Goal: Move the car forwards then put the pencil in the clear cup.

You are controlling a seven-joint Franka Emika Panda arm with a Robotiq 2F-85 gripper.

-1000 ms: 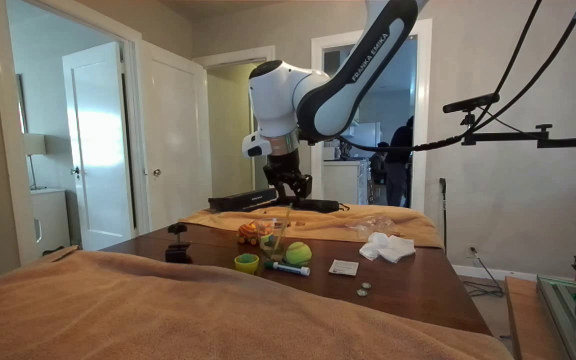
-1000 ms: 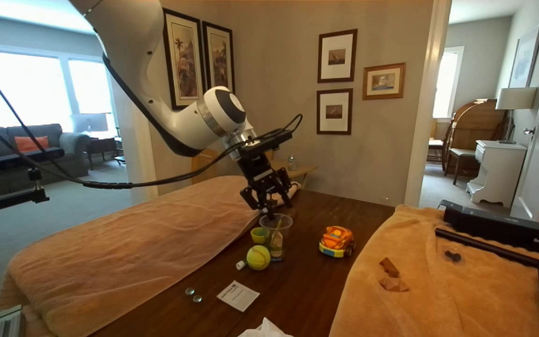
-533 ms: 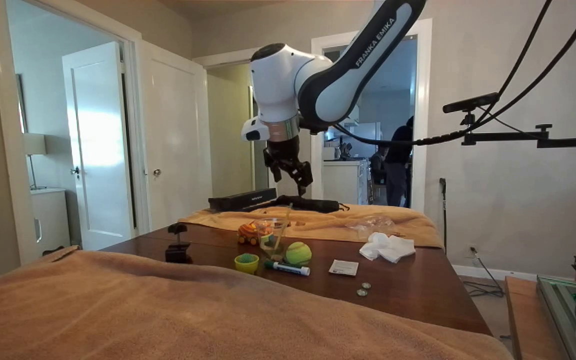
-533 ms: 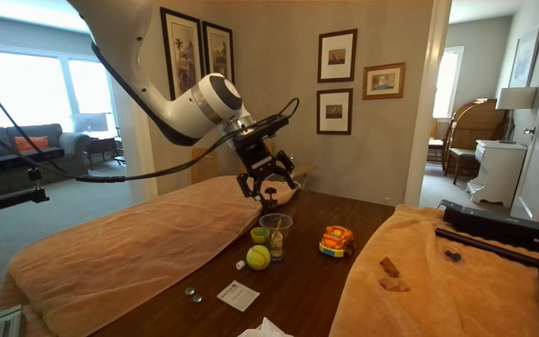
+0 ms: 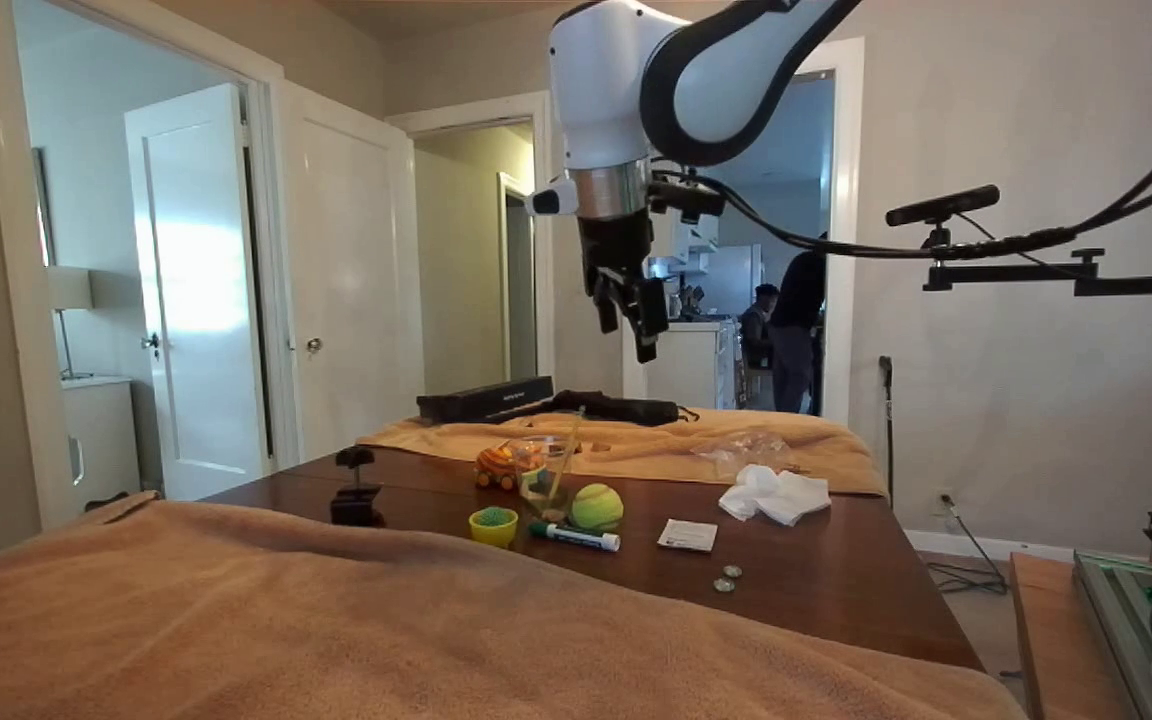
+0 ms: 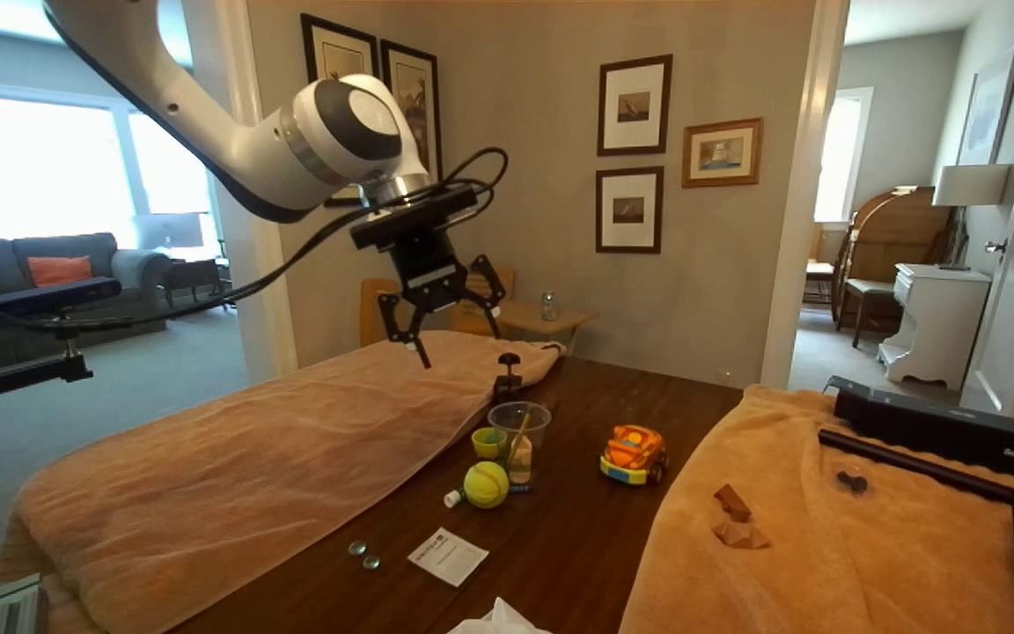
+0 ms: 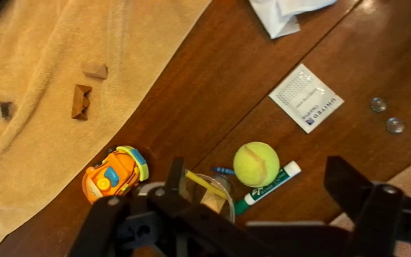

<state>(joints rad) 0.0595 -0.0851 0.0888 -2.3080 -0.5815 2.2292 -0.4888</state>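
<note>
On the table: clear cup, upright; pencil inside it, slanting, its end above the rim; tan piece, also inside. Close around: tennis ball, green-and-white marker, blue crayon, small yellow-green cup. Orange toy car: apart from these, near the edge of an orange towel. Black clamp-like item: beyond the clear cup in an exterior view. Farther off: white packet; two clear beads; crumpled white paper. Two folded brown papers: on the towel. Hand: raised well above the table, jaws spread wide, empty; partly masks the clear cup in the wrist view.
</note>
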